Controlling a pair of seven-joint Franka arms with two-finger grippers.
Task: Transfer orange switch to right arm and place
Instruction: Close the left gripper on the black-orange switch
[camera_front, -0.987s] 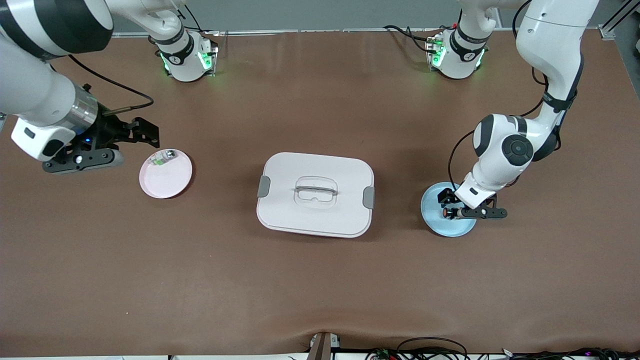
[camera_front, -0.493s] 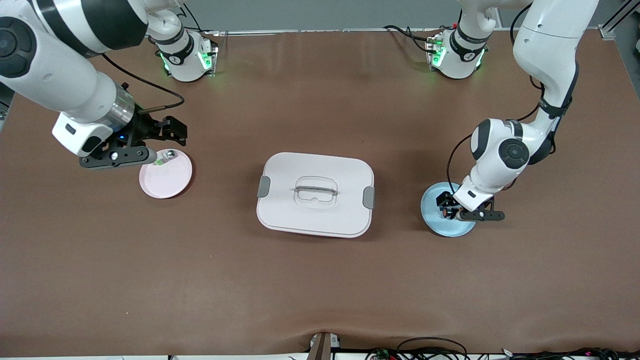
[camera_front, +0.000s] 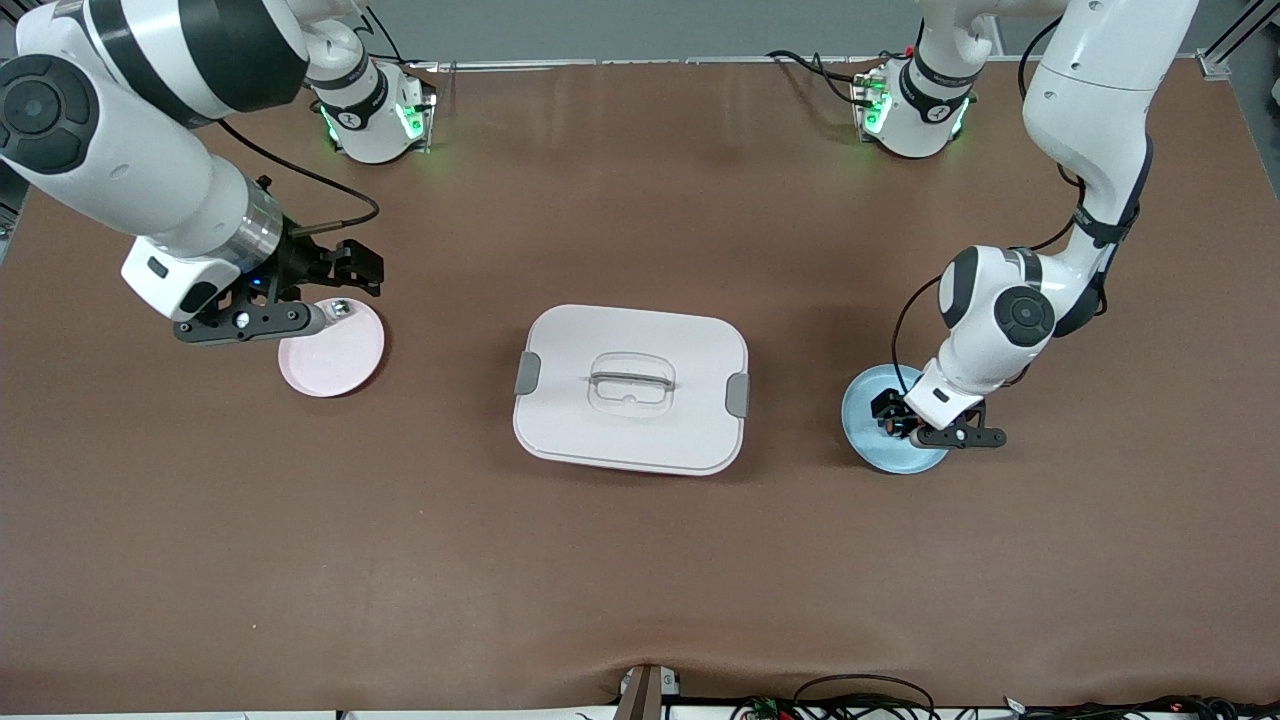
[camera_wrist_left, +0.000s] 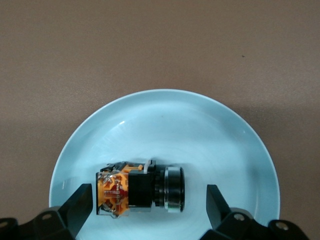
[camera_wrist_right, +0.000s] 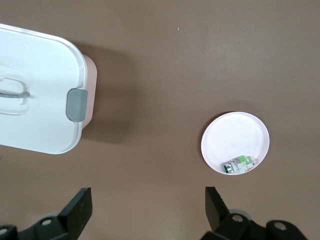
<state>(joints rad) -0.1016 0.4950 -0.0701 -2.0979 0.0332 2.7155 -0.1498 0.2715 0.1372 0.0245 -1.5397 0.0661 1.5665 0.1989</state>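
The orange switch (camera_wrist_left: 140, 187) lies on its side in the light blue plate (camera_wrist_left: 165, 125), a stubby black body with an orange end and a round cap. My left gripper (camera_wrist_left: 150, 202) is low over that plate (camera_front: 868, 400) and open, one finger at each end of the switch, neither touching it. In the front view the gripper (camera_front: 908, 428) hides most of the switch. My right gripper (camera_front: 335, 290) hangs open and empty over the pink plate's (camera_front: 335, 365) edge, at the right arm's end of the table.
A white lidded box (camera_front: 630, 390) with grey clips and a clear handle sits mid-table between the two plates. A small whitish-green-and-silver part (camera_wrist_right: 240, 164) lies in the pink plate (camera_wrist_right: 235, 135). Bare brown table surrounds everything.
The right arm swung toward the middle of the table, its gripper now over the pink plate's edge. The left gripper shifted slightly over the blue plate, staying open around the switch.
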